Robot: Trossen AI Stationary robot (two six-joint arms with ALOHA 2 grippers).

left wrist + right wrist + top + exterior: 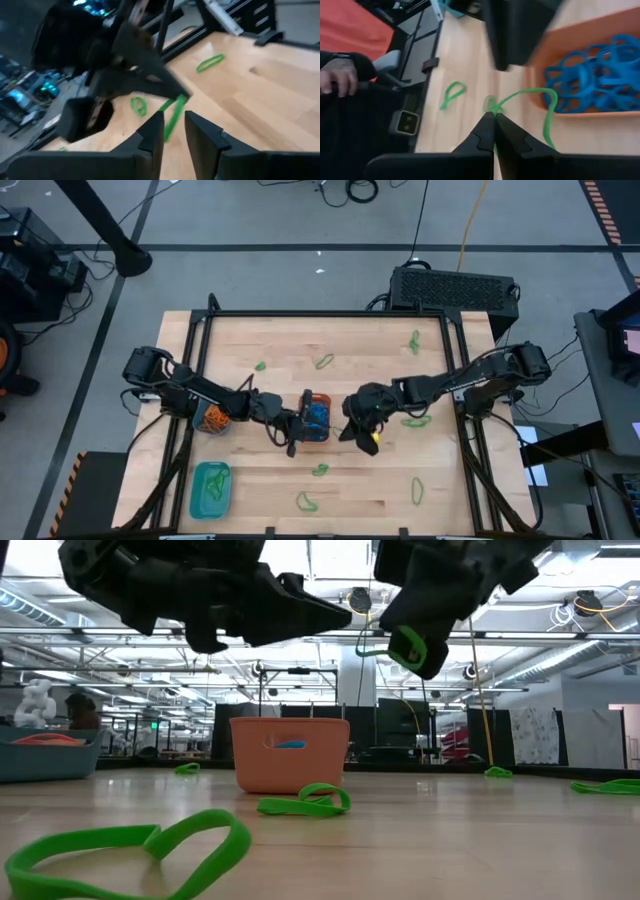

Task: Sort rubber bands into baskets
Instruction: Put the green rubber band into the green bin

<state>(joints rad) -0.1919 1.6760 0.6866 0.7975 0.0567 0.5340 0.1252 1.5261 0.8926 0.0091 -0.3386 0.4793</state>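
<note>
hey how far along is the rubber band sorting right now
Partly done. The orange basket already holds blue bands, and the teal basket holds green ones. In hand: the right hand is shut on a green band, with the left hand close by. Left: green bands such as this one lie on the table.

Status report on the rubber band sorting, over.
Right gripper shut on a green band beside the orange basket. Left gripper part open near it, holding nothing visible. Green bands scattered on the table; nothing blocking.

Pale smooth wood table [360,480]; matt orange plastic basket [290,755].
</note>
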